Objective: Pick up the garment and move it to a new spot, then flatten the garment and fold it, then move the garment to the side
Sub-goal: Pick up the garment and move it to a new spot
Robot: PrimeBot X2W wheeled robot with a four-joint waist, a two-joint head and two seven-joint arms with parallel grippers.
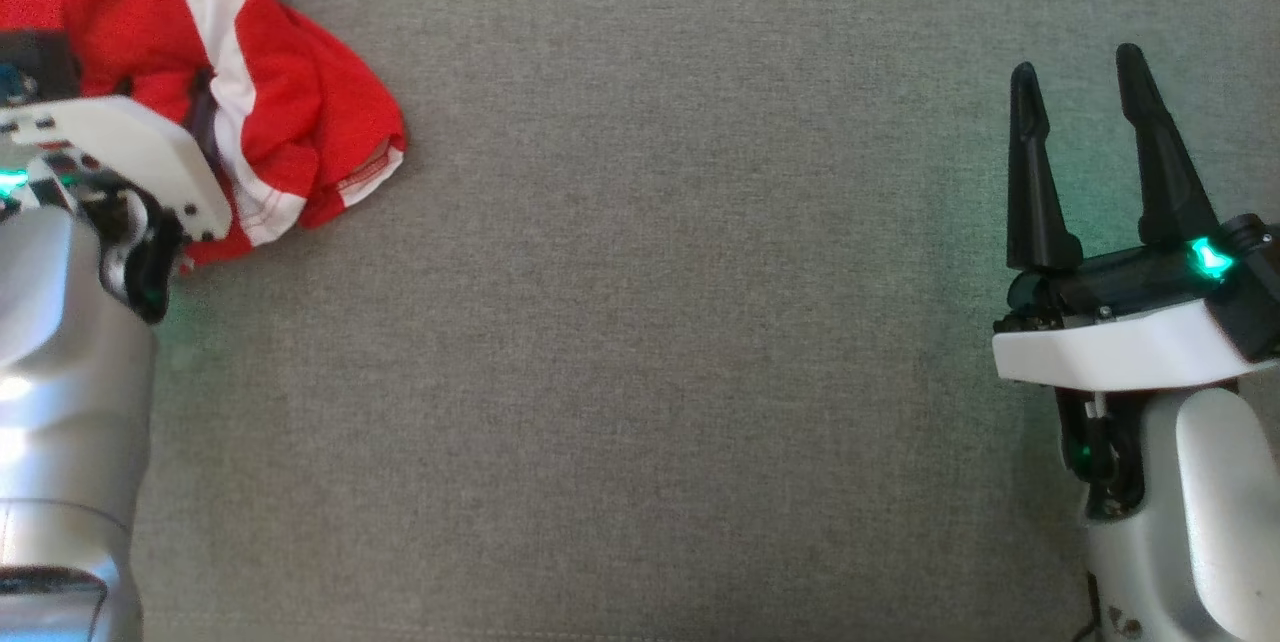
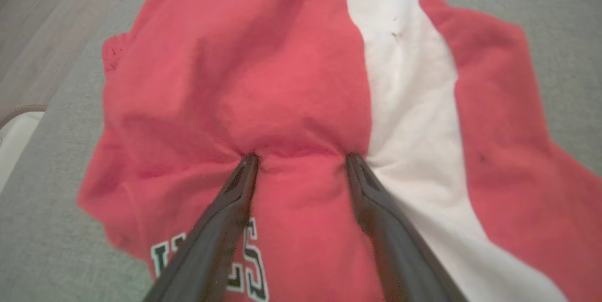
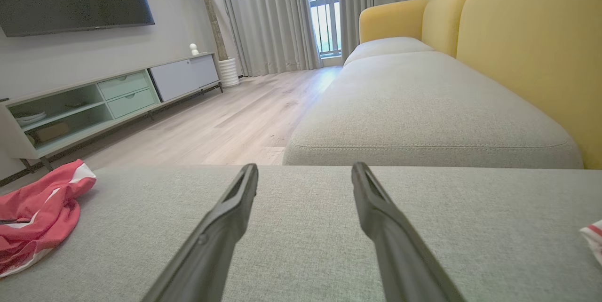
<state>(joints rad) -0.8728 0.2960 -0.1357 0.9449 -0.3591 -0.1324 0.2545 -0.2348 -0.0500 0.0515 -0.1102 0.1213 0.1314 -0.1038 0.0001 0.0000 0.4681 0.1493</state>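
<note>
Almost all of the task is lying ahead, as I judge it. The red-and-white garment [image 1: 290,112] is sitting in a crumpled heap toward the far left corner of the grey seat cushion [image 1: 640,372]. It is bunching up in folds, with one stitched hem curling out toward the middle, and nothing about it is looking flattened or folded.

The left gripper [image 2: 302,158] is pressing down into the heap. Its jaws are standing wide apart, and both fingertips [image 2: 251,161] are digging into the red cloth just beside the broad white stripe [image 2: 409,104], so the cloth is puckering between them. They are not pinching anything yet. So the first step, picking the garment up, is looking to be just at the point of the grasp. Some block lettering [image 2: 244,264] is showing near the left finger.

The right gripper [image 1: 1078,72] is hovering well apart from the garment, over the bare right side of the cushion. Its jaws are also spread wide and holding nothing.

What is waiting, by my reading, is closing on the cloth, lifting it, carrying it to a new spot on the open cushion, spreading it flat, folding it and setting it aside.
</note>
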